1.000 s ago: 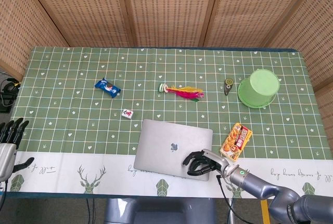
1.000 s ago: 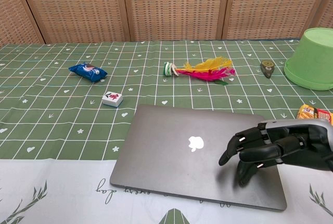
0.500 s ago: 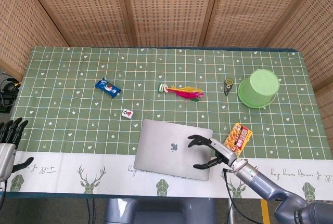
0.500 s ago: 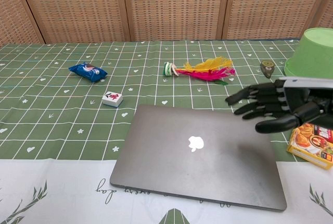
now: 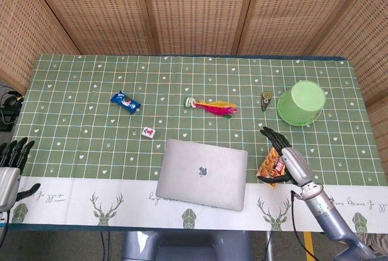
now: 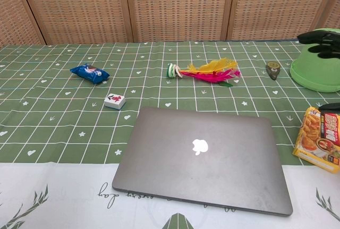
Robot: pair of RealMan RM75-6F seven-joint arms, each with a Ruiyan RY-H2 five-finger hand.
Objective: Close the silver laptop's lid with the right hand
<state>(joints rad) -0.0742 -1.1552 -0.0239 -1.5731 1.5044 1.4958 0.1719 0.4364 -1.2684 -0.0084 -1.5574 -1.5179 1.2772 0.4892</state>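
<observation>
Wicker screens back my green checked table point(image 5: 73, 97); silver laptop point(image 5: 203, 173) lies shut flat at its near edge, so I judge closing done. My right hand point(image 5: 284, 157) hovers beside it over the snack packet point(image 6: 320, 139), fingers spread, holding nothing.

I'm working in what looks like a staged test booth rather than a lived-in room. Woven rattan screens point(image 5: 194, 9) wall in the surface point(image 5: 79, 115) on three sides, right behind its green checked cloth with a white deer-print border. Beyond the left screen, past the surface's left edge, cables and dark gear point(image 5: 8, 109) sit on the floor.
</observation>
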